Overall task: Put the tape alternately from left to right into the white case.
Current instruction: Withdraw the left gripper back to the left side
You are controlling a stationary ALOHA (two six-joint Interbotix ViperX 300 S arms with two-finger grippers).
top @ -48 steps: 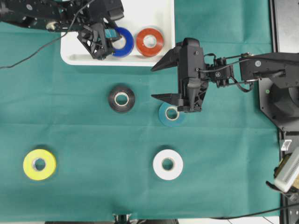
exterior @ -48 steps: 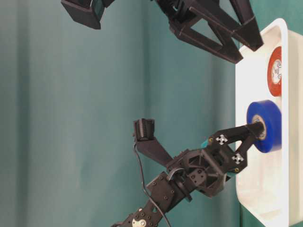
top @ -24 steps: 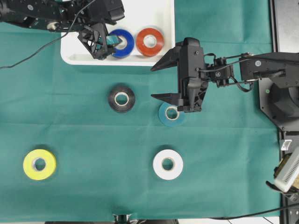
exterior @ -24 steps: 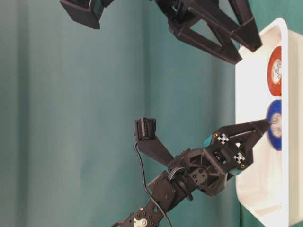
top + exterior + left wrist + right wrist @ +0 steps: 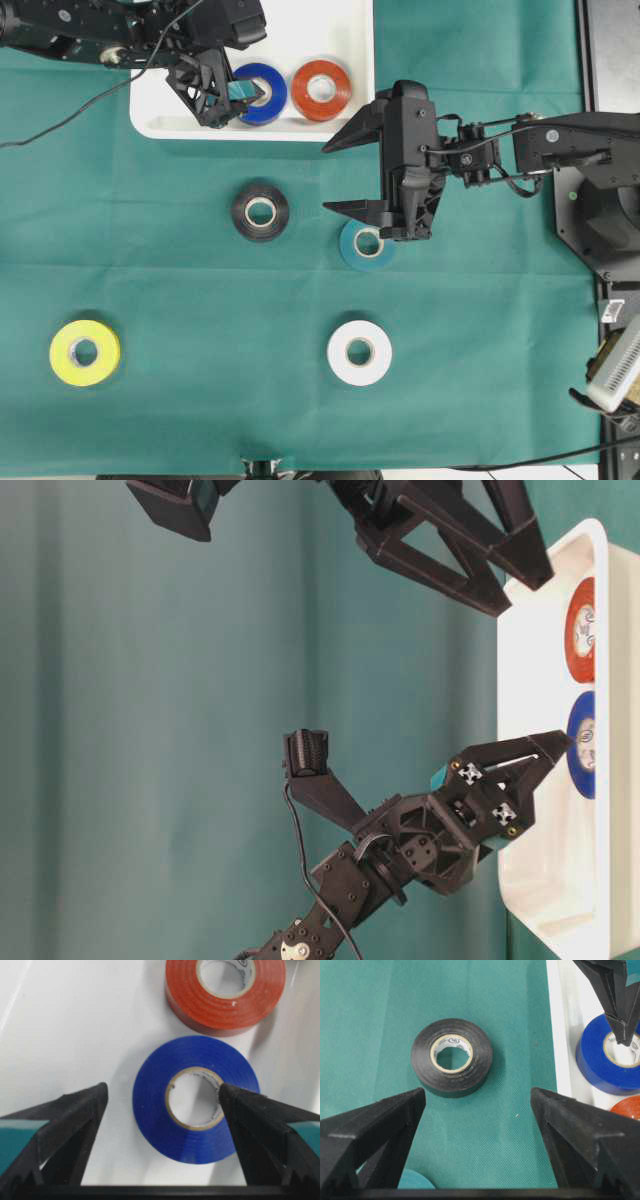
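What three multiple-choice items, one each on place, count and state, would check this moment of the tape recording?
1. Where does the blue tape roll lie?
A. In the white case, left of the red tape roll
B. On the green cloth beside the black roll
C. Stacked on the red roll

2. How many tape rolls lie outside the case?
A. Two
B. Four
C. Six

3. How is the left pincer set?
A. Shut on the blue roll
B. Shut on nothing
C. Open around the blue roll

Answers: 1 A, overhead both rolls sit side by side in the case. 2 B, black, teal, yellow and white rolls lie on the cloth. 3 C, the left wrist view shows spread fingers.
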